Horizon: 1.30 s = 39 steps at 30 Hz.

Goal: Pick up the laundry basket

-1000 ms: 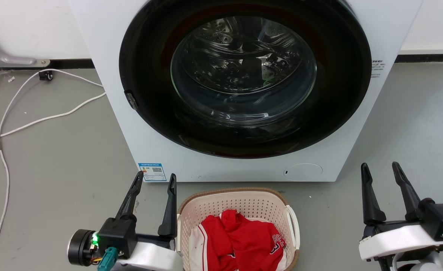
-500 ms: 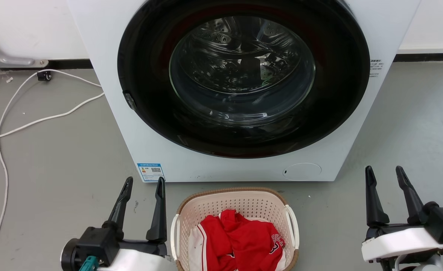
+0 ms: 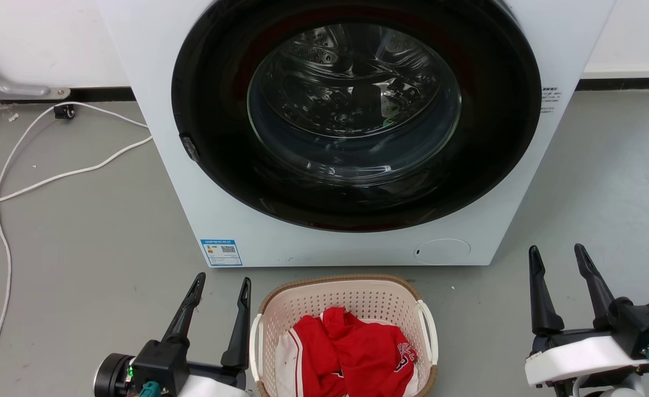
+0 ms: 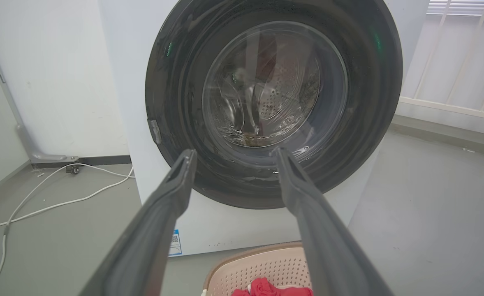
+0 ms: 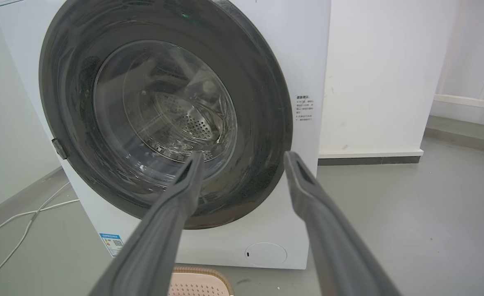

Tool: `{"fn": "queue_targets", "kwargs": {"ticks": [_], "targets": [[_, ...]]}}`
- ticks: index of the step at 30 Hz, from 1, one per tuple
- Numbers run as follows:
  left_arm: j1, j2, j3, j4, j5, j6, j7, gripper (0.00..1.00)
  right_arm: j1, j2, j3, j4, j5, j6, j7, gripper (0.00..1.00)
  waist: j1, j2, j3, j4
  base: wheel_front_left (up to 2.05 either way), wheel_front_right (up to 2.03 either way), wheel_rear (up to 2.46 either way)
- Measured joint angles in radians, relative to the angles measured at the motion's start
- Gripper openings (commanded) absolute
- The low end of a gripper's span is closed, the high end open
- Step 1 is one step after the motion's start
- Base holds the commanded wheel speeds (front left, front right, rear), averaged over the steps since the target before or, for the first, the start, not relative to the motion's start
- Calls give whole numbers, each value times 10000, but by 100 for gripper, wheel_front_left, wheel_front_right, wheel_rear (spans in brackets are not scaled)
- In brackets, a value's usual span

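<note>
The head camera looks down on the washing machine (image 3: pixel 357 248); both low wrist cameras face its door (image 4: pixel 272 86) closely.

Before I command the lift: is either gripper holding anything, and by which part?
Nothing. Left gripper and right gripper are open and empty, flanking the basket.

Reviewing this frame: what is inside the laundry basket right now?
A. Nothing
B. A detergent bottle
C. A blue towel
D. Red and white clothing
D: the head view shows red and white clothing bunched in the laundry basket, which stands on the floor in front of the washing machine.
</note>
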Motion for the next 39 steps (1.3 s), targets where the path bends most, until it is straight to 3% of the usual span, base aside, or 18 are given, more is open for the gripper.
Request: {"fn": "queue_targets", "kwargs": {"ticks": [14, 24, 39], "targets": [[5, -35, 121, 169, -17, -81, -13, 100, -7, 0, 0, 119, 215, 0, -6, 100, 0, 0, 145, -12, 0, 0, 0], [-959, -38, 84, 1321, -84, 58, -27, 100, -1029, -4, -63, 1490, -90, 0, -8, 100, 0, 0, 1481, -72, 0, 0, 0], [-4803, -6, 203, 5875, 4, -280, -27, 100, -4178, -2, -196, 4792, -815, 0, 1080, 100, 2, 0, 4803, 40, 0, 0, 0]]}}
